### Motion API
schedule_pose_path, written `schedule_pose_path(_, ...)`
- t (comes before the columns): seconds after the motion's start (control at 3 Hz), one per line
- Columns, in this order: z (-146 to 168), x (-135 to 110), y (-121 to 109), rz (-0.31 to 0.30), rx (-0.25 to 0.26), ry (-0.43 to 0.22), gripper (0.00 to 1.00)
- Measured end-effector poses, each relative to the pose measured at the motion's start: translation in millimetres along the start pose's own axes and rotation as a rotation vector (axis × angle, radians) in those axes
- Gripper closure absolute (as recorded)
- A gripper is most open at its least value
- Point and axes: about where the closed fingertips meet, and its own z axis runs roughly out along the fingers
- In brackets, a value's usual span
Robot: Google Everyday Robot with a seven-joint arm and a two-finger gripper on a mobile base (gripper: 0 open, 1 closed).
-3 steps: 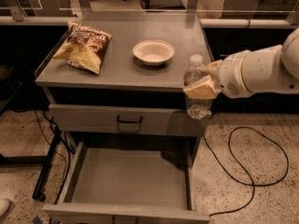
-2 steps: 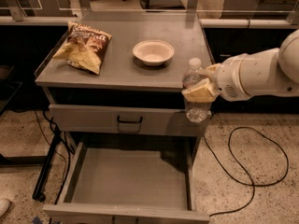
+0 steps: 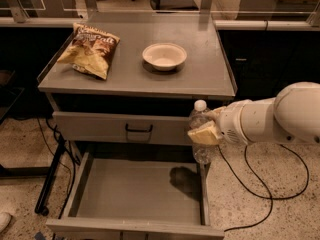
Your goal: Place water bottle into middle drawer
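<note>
The water bottle (image 3: 201, 128), clear with a white cap, is held upright in the air by my gripper (image 3: 206, 132), which is shut on its middle. The white arm reaches in from the right. The bottle hangs over the right wall of the open middle drawer (image 3: 135, 194), in front of the cabinet's right front corner. The drawer is pulled out below, its grey floor bare, with the bottle's shadow on its far right part.
A closed drawer front with a black bar handle (image 3: 138, 129) sits above the open drawer. On the cabinet top lie a chip bag (image 3: 90, 49) at the left and a white bowl (image 3: 164, 56) in the middle. A black cable (image 3: 260, 184) loops on the floor at the right.
The gripper with the bottle has moved down and slightly left, from beside the cabinet top's edge to over the open drawer's right wall.
</note>
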Motion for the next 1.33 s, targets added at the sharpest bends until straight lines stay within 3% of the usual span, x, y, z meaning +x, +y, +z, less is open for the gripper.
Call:
schedule_pose_path(0.33, 1.6, 1.1, 0.5, 0.004, 0.002, -0.002, 1.0)
schedule_pose_path(0.67, 19.8, 13.9, 6.5, 0.052, 0.023, -0.029, 1.0)
schedule_pose_path(1.33, 89.0, 14.8, 18.5, 0.114, 0.053, -0.137, 1.0)
